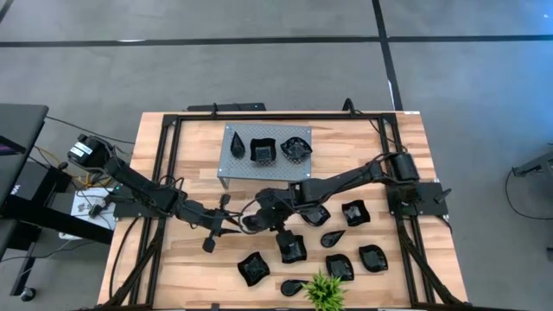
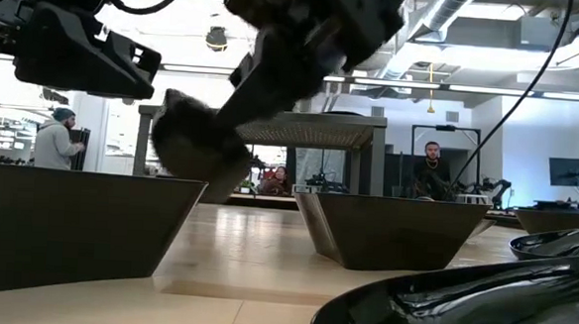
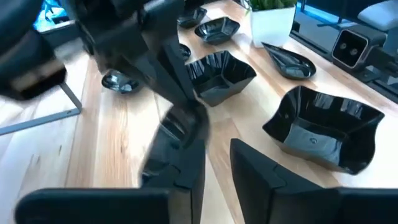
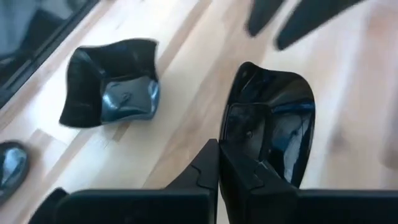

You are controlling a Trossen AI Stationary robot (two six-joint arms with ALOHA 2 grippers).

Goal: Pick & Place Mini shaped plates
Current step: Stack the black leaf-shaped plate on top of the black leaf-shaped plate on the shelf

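Right gripper (image 4: 219,163) — plate (image 4: 273,118) pinched

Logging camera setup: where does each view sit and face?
High: overhead, straight down on the table; both arms show.
Low: tabletop height, level into the room; right arm overhead with held plate.
Left wrist: past the open left gripper, toward plates.
Right wrist: past the right gripper, onto the held plate.
Shared: low and right wrist see that plate.
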